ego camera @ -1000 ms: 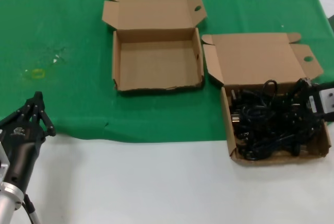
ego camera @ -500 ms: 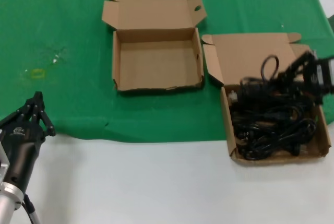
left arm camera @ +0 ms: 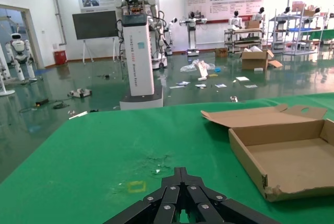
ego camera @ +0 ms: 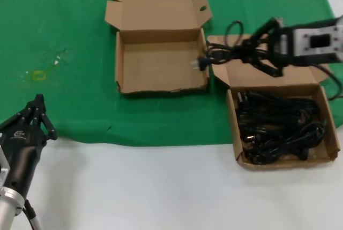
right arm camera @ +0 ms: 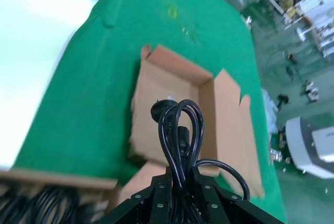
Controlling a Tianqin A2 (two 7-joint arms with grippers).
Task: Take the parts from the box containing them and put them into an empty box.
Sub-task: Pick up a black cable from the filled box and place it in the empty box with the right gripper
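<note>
The right gripper (ego camera: pixel 257 50) holds a black cord (ego camera: pixel 228 53) tight, high over the source box's lid, to carry it to the empty box (ego camera: pixel 161 88). The left gripper (ego camera: pixel 35 113) waits closed at the front left corner.

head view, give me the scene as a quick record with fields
right end effector: shut on a black cable bundle, lifted over the source box lid
cable plug: hangs at the empty box's right wall
source box: squarish tray, black cables left inside
empty box: wide tray, nothing in it
left end effector: shut, parked at the green mat's near edge
surface: green mat
</note>
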